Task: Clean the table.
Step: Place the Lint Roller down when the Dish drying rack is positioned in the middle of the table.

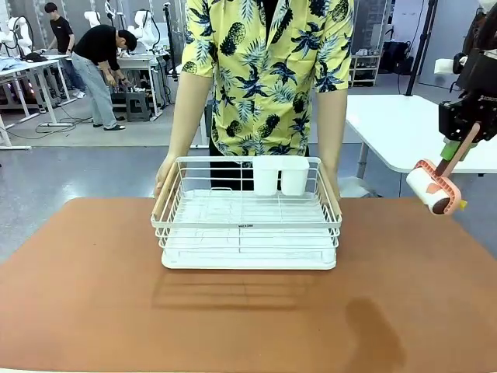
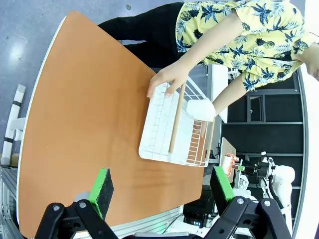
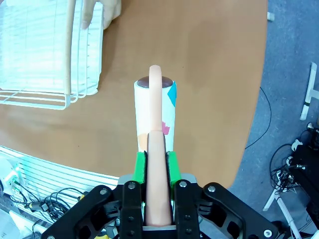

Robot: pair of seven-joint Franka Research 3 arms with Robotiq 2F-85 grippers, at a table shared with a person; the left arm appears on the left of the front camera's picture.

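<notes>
The rust-brown table (image 1: 93,280) spreads wide across the front view. On its far middle stands a white wire rack (image 1: 248,221), and a person's two hands (image 1: 165,177) grip its sides. My right gripper (image 1: 458,148) hangs above the table's right edge, shut on the peach handle of a white lint roller (image 1: 433,189). In the right wrist view the handle (image 3: 155,144) is clamped between the green pads (image 3: 140,167), the roller (image 3: 154,114) pointing down at the table (image 3: 209,74). My left gripper (image 2: 162,186) is open, high above the table (image 2: 84,124), holding nothing.
Two white cups (image 1: 279,175) sit at the rack's back rim. A white-topped table (image 1: 404,124) stands behind at the right. A faint dark patch (image 1: 373,326) marks the brown top near the front right. Beyond the table's right edge lie cables on the floor (image 3: 294,164).
</notes>
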